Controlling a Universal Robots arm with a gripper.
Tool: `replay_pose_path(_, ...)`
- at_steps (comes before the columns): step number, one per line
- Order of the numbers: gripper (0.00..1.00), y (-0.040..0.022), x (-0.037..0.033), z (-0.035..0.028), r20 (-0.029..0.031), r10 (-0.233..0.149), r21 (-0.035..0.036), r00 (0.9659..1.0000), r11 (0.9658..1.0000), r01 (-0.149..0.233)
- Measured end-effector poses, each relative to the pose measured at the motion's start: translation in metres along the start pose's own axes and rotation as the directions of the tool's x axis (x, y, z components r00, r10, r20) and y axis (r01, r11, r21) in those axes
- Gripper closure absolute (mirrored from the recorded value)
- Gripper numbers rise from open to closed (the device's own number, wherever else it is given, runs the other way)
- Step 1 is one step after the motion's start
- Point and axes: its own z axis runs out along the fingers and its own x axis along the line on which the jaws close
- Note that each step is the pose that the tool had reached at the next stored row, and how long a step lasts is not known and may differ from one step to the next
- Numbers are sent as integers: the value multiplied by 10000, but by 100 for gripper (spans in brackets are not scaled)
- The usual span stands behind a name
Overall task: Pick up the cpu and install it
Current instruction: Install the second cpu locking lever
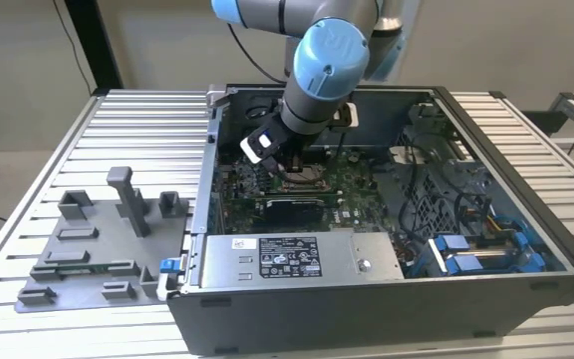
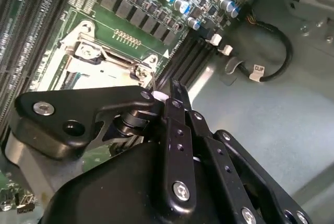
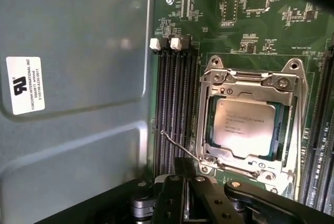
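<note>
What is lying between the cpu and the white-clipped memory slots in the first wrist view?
In the first wrist view, the metal socket frame lies between the cpu and the memory slots.

The cpu [image 3: 244, 128] is topped with pale, brushed-looking silvery metal, framed by a bright metal socket frame [image 3: 250, 80] on a glossy green circuit board [image 3: 245, 20]. The gripper [image 2: 175, 101] is made of matt black metal. The bench [image 1: 137, 127] is formed of ribbed, dull aluminium
</note>
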Motion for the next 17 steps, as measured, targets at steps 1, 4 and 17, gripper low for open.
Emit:
replay_pose_path(1,100,1,9,5,0,-1,0,10000,10000,1)
replay_pose_path(4,100,-2,15,9,0,-1,0,10000,10000,1)
replay_pose_path(17,100,3,-13,-4,1,-1,1,10000,10000,1)
